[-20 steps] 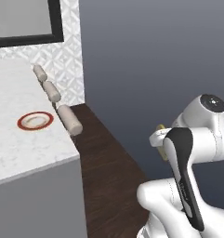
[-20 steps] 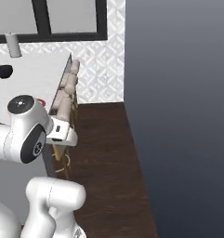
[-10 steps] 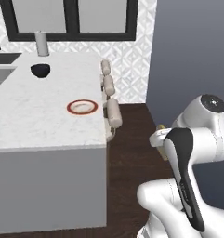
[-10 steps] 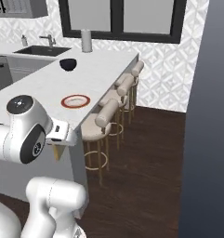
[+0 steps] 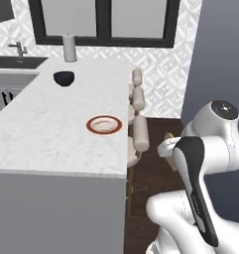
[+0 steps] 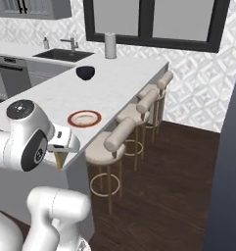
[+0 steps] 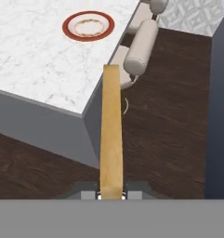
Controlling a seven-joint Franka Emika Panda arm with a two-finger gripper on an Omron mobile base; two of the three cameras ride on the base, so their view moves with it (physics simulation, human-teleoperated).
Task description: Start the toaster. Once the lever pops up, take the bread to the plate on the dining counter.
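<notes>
The bread [image 7: 111, 135] is a thin slice seen edge-on, tan-crusted, and my gripper [image 7: 111, 195] is shut on its near end. In the base views the gripper [image 6: 60, 149] hangs beside my arm at the near corner of the dining counter [image 5: 46, 134], a little above its top. A bit of bread [image 6: 59, 160] pokes out under it. The red-rimmed plate [image 5: 104, 124] lies near the counter's right edge, ahead of and left of the bread's tip, and it holds nothing [image 7: 88, 25]. The toaster is out of view.
A dark bowl [image 5: 64, 78] and a pale cylinder [image 5: 69, 48] stand farther back on the counter. Padded stools [image 5: 140, 131] line its right side over dark wood floor [image 7: 169, 125]. A sink [image 6: 65, 54] is at the back left, and a grey wall [image 5: 220, 54] is on the right.
The whole picture has swung: the camera moved with the base, bringing the counter and plate from the side to in front. The bread stays gripped in the same pose.
</notes>
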